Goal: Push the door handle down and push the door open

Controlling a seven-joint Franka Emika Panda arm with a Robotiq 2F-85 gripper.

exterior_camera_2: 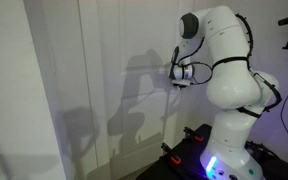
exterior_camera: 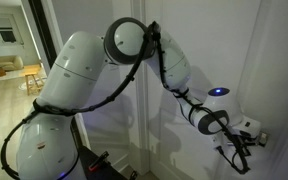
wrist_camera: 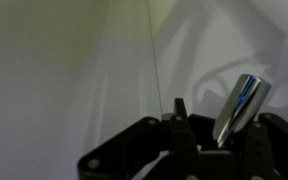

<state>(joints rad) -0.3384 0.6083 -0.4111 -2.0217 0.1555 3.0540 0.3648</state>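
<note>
Wrist view: small silver-grey metal lever door handle [wrist_camera: 242, 104], shiny straight bar, sits low right in frame, close against the black Robotiq gripper [wrist_camera: 222, 128]; one dark fingertip [wrist_camera: 176, 104] stands just beside the bar on one side, more black gripper body on the other; whether the bar lies between the jaws or beside them is not clear, nor is contact; cannot tell if the gripper is clenched or just parked by the bar.

Tall white painted door [wrist_camera: 64, 70] with raised panel mouldings fills the rest of that view; plain, shadowed.

In both exterior views the white Franka arm [exterior_camera: 79, 65] reaches across to the door [exterior_camera: 174, 150], gripper [exterior_camera: 236, 148] right at its face; in an exterior view the gripper [exterior_camera_2: 178, 74] is up against the door [exterior_camera_2: 84, 80] around mid-height; the handle itself is too small there to separate from the gripper.

Handling, as judgement: lever is rigid metal, smooth, likely slippery under hard pads; probably sprung, so it will resist and want to return; no fragility concern. Best contact is on top of the bar toward its free end, away from the backplate, for most leverage; press down, no tight grasp needed; a loose hold around the bar guards against sliding off. Door is big, probably heavy, swings on hinges; push should follow an arc while the lever is held down, or the latch may re-engage.

Risk: finger slipping off the bar end mid-press.
</note>
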